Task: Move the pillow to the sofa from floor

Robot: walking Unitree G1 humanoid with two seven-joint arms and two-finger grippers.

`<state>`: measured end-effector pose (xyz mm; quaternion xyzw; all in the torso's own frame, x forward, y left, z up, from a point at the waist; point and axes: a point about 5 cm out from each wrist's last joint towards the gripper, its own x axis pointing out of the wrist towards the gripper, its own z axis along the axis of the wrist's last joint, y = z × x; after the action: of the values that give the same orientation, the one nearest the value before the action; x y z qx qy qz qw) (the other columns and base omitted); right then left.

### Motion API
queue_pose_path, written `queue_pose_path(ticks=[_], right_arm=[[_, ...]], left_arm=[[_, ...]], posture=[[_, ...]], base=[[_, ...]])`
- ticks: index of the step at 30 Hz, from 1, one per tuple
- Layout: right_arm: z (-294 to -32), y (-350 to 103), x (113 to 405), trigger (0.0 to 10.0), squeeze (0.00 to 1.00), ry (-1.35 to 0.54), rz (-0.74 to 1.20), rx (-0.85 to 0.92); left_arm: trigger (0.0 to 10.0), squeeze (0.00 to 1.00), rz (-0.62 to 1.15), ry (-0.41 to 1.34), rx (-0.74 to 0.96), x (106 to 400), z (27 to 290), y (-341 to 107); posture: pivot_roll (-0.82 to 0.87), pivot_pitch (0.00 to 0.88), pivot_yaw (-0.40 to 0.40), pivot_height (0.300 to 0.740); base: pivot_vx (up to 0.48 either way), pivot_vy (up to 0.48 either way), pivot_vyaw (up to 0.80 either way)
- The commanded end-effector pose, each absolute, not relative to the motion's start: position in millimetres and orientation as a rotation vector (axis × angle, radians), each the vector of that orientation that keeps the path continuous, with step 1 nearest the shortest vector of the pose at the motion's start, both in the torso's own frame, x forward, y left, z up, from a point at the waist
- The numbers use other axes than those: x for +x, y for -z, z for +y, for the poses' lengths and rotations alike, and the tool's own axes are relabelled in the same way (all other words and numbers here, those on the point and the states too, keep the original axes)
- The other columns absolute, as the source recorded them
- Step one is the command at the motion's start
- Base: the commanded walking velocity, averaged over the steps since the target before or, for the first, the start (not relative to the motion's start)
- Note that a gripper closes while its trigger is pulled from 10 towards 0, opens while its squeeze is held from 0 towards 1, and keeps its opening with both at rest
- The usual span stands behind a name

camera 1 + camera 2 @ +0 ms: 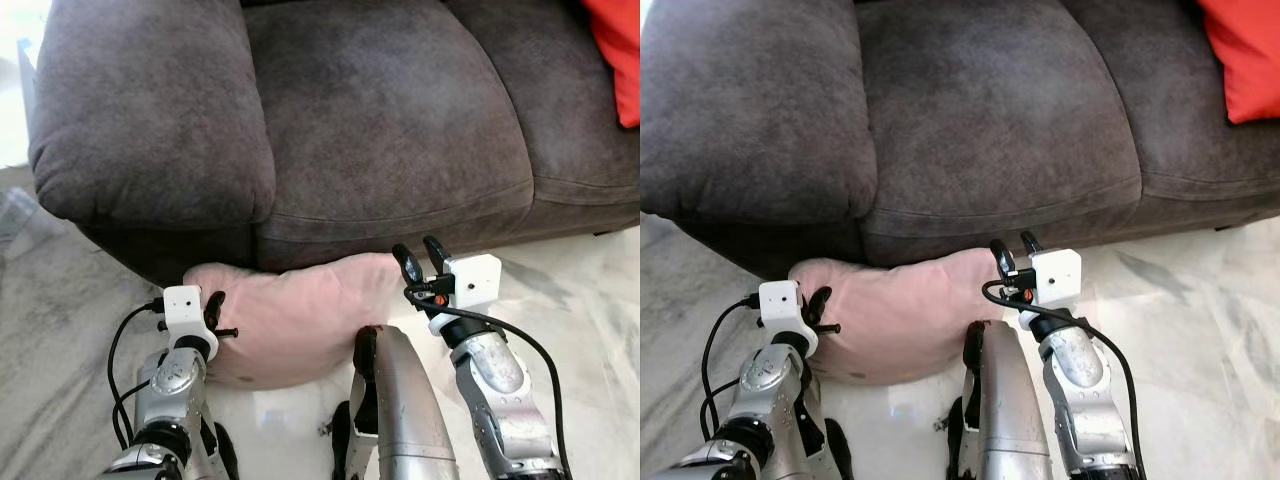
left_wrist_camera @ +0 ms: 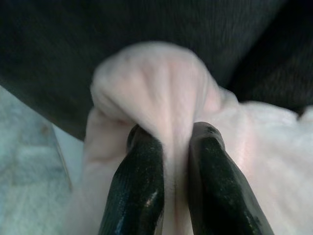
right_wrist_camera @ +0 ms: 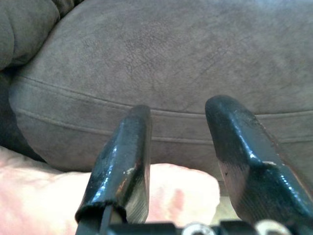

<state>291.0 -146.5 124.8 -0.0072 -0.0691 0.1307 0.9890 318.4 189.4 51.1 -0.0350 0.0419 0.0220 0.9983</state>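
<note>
- The pale pink pillow (image 1: 300,320) is lying on the marble-patterned floor (image 1: 60,300), tucked against the front base of the dark brown sofa (image 1: 380,110), partly under the seat overhang.
- The left gripper (image 2: 171,166) is pinching a fold of the pillow's corner fabric between its two fingers (image 2: 134,191); the wrist view is showing the cloth bunched up and squeezed tight.
- The right gripper (image 1: 422,258) is hovering just beside the pillow's other end, fingers spread apart, with nothing between them and the sofa front ahead.
- The step in hand is looking like securing a second hold before lifting. Doing it well probably means moving the right gripper onto the pillow's edge and closing on a thick fold, not a thin skin of cloth.
- A one-corner grip is risking the pillow sagging and catching under the seat lip; pulling it outward first, then up, seems safer.
- An orange-red cushion (image 1: 618,55) is sitting on the sofa's far right, so the nearer seat is looking like the place to set it.
- No brand, label or writing is readable on anything; the left wrist view is soft, so small tags could be missed.
</note>
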Motion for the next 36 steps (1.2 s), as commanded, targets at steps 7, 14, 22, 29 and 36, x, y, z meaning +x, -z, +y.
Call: queue_pose_path(ticks=[7,14,22,29,36], right_arm=[[-147,-109,297,10.0,0.00,-0.211,-0.109,0.018],[-147,-107,300,10.0,0.00,-0.200,-0.124,0.032],[-148,-106,303,10.0,0.00,-0.186,-0.133,0.034],[-148,-106,303,10.0,0.00,-0.190,-0.142,0.034],[-149,-105,301,10.0,0.00,-0.198,-0.137,0.028]], left_arm=[[10.0,0.00,0.028,-0.036,-0.049,316,192,-59],[10.0,0.00,0.039,-0.013,-0.054,318,188,-60],[10.0,0.00,0.117,0.014,-0.079,322,185,-55],[10.0,1.00,0.150,-0.046,-0.117,317,196,-49],[10.0,1.00,0.164,-0.084,-0.204,316,208,-53]], posture=[[0.01,0.202,-0.051,0.470],[0.01,0.181,-0.028,0.470],[0.01,0.174,-0.019,0.470],[0.01,0.191,-0.021,0.470],[0.01,0.206,-0.027,0.470]], base=[[0.000,0.000,0.00],[0.000,0.000,0.00],[0.000,0.000,0.00],[0.000,0.000,0.00],[0.000,0.000,0.00]])
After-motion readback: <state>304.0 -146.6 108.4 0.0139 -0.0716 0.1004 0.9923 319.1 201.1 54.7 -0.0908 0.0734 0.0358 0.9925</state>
